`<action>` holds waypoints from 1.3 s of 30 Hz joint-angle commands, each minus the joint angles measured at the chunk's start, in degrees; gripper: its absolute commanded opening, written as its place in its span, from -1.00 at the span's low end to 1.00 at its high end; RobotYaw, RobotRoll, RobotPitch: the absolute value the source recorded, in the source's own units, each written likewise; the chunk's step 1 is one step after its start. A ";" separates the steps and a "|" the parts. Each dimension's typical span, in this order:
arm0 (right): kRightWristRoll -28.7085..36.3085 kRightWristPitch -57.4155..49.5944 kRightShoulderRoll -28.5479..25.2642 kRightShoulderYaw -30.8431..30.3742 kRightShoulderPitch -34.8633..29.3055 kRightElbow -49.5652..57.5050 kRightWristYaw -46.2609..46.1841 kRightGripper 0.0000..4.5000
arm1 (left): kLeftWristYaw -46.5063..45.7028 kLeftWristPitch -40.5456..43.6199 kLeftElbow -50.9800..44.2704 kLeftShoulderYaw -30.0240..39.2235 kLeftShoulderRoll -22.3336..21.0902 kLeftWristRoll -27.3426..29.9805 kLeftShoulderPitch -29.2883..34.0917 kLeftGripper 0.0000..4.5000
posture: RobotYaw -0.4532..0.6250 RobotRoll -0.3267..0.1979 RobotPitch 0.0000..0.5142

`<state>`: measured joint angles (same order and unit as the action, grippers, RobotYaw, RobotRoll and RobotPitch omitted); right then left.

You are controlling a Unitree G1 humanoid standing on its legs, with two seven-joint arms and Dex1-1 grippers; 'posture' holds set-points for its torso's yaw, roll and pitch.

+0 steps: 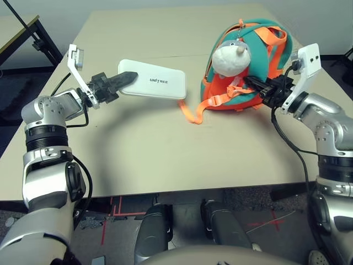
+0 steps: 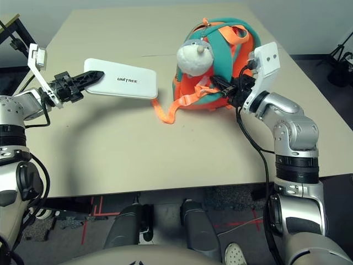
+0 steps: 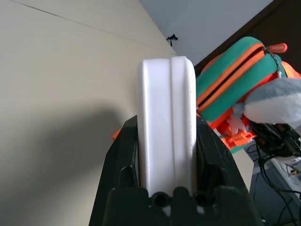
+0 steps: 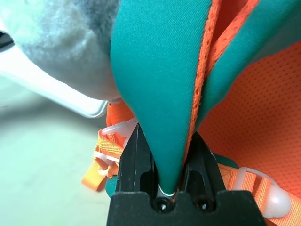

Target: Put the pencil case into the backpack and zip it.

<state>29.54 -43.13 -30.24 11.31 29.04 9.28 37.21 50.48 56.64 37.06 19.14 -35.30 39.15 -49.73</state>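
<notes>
The white pencil case (image 1: 154, 80) with dark "UNITREE" lettering is held level above the table at centre left. My left gripper (image 1: 126, 79) is shut on its left end; the left wrist view shows both black fingers (image 3: 123, 155) clamped on the case (image 3: 165, 117). To its right stands the teal and orange backpack (image 1: 259, 52) with a grey-white plush shark (image 1: 231, 57) on its front. My right gripper (image 1: 255, 85) is shut on a teal flap of the backpack (image 4: 160, 84) at its lower right side. The case's right end stops just short of the backpack.
An orange strap (image 1: 190, 113) trails from the backpack onto the tan table (image 1: 165, 154) under the case's right end. A dark frame (image 1: 22, 33) stands off the table's far left corner. Bare tabletop lies in front of both arms.
</notes>
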 commanded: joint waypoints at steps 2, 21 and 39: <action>6.48 -4.33 -0.53 0.49 -1.36 9.86 0.89 -0.82 | 2.51 -1.43 0.71 -0.32 -1.60 -0.68 -2.13 -0.38 | -0.47 0.25 -0.67; 4.95 -3.00 -1.36 -2.49 -8.09 9.44 1.18 -0.82 | 17.52 -2.79 -17.25 -10.23 -11.72 -2.33 -15.85 -0.38 | -0.49 0.25 -0.74; 4.10 -0.22 -1.68 -5.25 -6.65 7.01 2.53 -0.82 | 22.26 -14.44 -14.98 -20.31 -7.43 -10.56 -13.78 -0.38 | -0.49 0.25 -0.74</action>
<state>32.64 -43.88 -32.07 7.66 21.86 15.50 37.74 72.09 44.08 21.40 0.02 -43.60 29.64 -63.89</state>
